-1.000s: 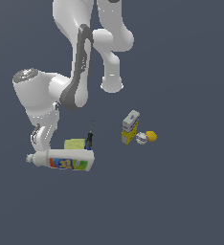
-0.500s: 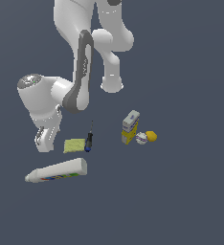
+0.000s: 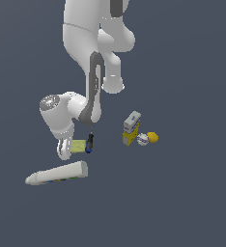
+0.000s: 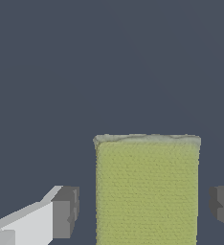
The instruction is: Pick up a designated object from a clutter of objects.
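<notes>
Yellow-green and rough-textured, the pad is the thing I am after, and it lies flat on the dark floor directly between my fingers. My claw is spread wide: in the wrist view one dark pad sits to each side of the sponge with bare floor showing in both gaps, so nothing is gripped yet. I judge I have lined up this way because the pad is thin and flat, and straddling its two parallel edges gives me the only faces I can squeeze.

In the exterior view my claw hangs low at the pad's edge toward the view's left, while the blue-black screwdriver lies just beside the pad on the other side. That closeness is why I come straight down rather than sweeping in sideways; a careless finger could nudge the tool. The white bottle lies on its side nearer the camera, apart from the pad and out of my way. The yellow-white box, small white ball and yellow fruit cluster well off toward the view's right, no concern here.

What remains, I judge, is to settle lower and close on the pad's sides
</notes>
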`<state>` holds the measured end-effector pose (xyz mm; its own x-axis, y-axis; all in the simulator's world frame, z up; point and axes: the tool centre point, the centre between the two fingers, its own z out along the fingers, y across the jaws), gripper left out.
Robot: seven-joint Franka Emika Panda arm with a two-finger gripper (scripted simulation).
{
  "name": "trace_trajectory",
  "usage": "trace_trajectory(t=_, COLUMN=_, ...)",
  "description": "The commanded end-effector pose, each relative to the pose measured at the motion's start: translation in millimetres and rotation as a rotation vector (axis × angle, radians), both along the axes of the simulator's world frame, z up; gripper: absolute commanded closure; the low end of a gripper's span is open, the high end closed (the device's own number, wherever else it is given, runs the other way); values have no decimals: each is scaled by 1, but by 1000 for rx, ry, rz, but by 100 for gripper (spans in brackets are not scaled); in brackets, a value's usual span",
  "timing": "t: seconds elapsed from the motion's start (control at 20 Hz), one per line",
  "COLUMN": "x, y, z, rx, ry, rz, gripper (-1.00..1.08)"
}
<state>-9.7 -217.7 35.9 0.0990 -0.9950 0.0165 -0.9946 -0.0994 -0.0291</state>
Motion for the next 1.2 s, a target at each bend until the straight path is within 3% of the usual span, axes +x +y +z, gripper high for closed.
trace_trajectory(t=0.0, x=-4, y=10, z=-15, rx=9, ry=18, rz=14, gripper=-92)
trace_trajectory(t=0.45, x=-6, y=17, z=-26, rx=13, ry=31, rz=25, gripper=-92)
trace_trajectory(t=0.5, x=-6, y=17, z=-26, rx=13, ry=31, rz=25, gripper=108)
trace_trajectory(t=1.15, x=-6, y=8, z=-14, rx=7, ry=20, rz=9, gripper=108)
